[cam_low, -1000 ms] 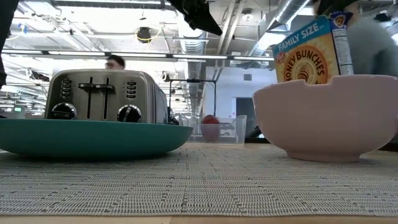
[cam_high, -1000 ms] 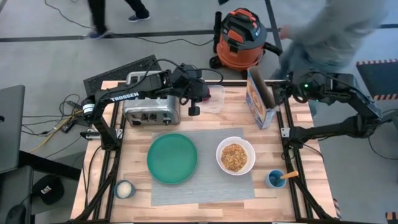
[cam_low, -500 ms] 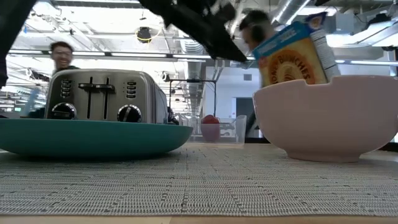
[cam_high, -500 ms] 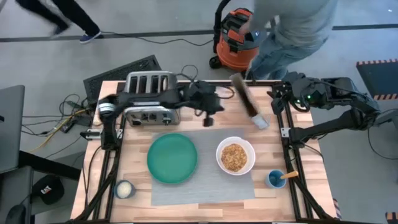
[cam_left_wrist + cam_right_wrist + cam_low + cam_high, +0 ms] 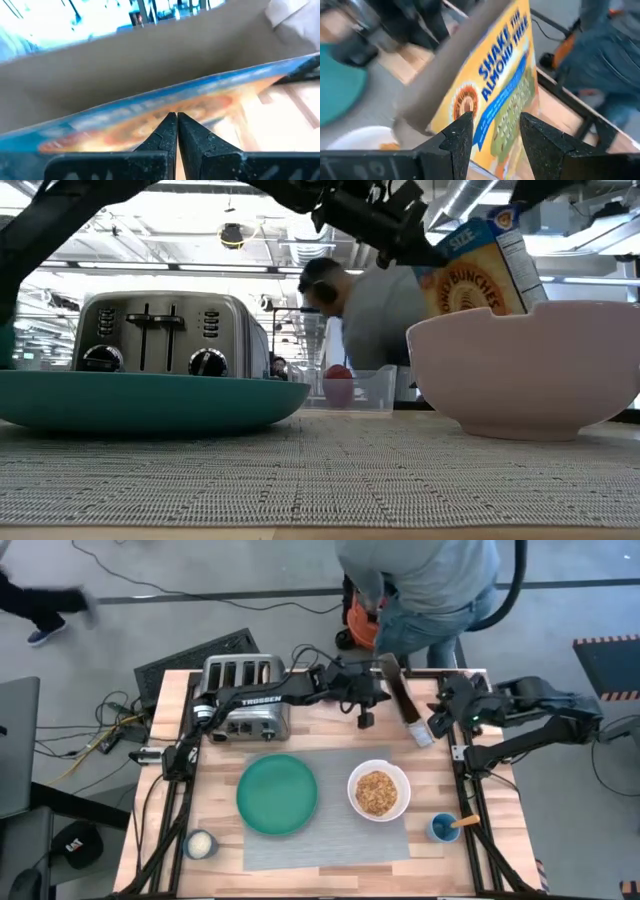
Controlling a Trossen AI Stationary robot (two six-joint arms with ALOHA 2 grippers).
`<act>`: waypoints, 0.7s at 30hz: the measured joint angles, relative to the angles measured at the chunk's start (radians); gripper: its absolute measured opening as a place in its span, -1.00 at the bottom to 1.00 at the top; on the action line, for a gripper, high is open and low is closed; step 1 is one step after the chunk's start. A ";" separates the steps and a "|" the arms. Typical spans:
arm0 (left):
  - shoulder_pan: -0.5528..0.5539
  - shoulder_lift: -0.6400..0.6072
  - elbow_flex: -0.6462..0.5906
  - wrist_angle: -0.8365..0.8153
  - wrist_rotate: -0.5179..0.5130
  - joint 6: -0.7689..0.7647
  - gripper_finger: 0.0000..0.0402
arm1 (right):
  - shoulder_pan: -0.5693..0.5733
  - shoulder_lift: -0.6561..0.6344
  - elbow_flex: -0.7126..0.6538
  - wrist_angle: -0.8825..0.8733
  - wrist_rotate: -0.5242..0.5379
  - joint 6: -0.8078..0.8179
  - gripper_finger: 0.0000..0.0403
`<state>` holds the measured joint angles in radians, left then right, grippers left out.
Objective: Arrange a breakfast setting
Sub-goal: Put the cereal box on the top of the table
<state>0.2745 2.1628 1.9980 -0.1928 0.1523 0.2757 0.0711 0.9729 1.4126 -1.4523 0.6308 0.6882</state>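
Right claw (image 5: 437,722) half-open, beside cereal box (image 5: 403,700) at far-right worktop edge; left claw (image 5: 366,718) pinched shut beside it; bowl (image 5: 378,791) nearer front.

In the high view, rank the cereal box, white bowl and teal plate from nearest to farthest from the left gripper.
From the left gripper:
1. Cereal box, just to its right, tilted.
2. White bowl, toward the table's front, on the placemat.
3. Teal plate, front-left, on the placemat.

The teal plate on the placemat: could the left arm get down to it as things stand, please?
Probably yes. The teal plate lies bare on the placemat with nothing on it. The left end effector hangs shut beside the cereal box, so it would need to swing back over the toaster side first.
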 joint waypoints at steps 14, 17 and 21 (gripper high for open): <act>0.012 0.014 0.001 0.165 -0.003 0.024 -1.00 | -0.001 -0.006 -0.276 -0.008 0.000 0.098 -0.06; 0.014 0.031 0.003 0.182 -0.003 0.036 -1.00 | -0.001 -0.006 -0.295 -0.009 0.000 0.106 -0.06; 0.021 0.065 0.001 0.200 -0.006 0.035 -1.00 | -0.001 -0.006 -0.309 0.002 0.000 0.109 -0.06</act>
<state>0.2951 2.2280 1.9994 0.0074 0.1462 0.3106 0.0697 0.9665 1.1031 -1.4506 0.6308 0.7967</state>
